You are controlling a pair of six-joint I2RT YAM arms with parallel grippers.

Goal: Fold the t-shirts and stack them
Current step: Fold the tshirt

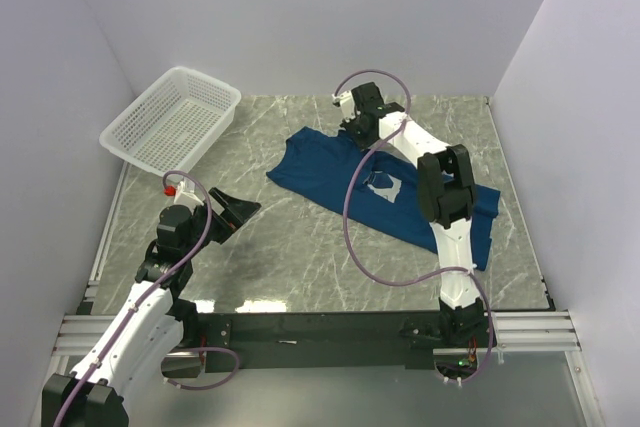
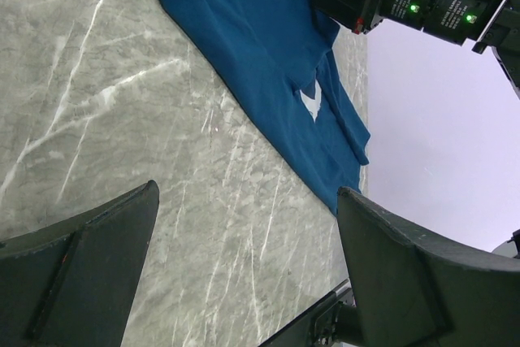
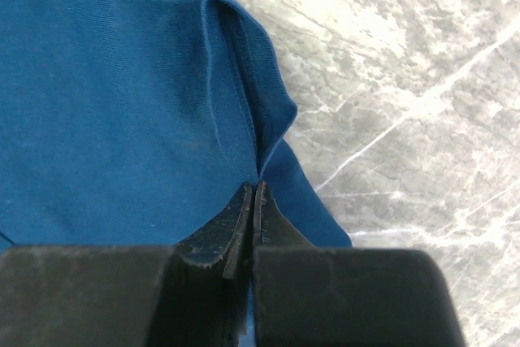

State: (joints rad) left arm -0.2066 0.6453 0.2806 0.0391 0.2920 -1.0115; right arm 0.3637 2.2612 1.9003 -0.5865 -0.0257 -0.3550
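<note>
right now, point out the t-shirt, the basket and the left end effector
t-shirt (image 1: 310,169): top external view, bare blue cloth
basket (image 1: 172,119): top external view, bare mesh floor
left end effector (image 2: 246,190): left wrist view, midway between its open fingertips

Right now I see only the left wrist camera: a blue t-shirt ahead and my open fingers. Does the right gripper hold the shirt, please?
Observer: Yes. In the right wrist view the right gripper is closed on a raised fold at the edge of the dark blue t-shirt.
Operator: Is something else on the table that I cannot see?
Observer: A white mesh basket sits at the far left corner; nothing shows inside it.
Operator: Is my gripper near the shirt?
Observer: From above, the left gripper is over the bare marble table, apart from the shirt's left end.
</note>
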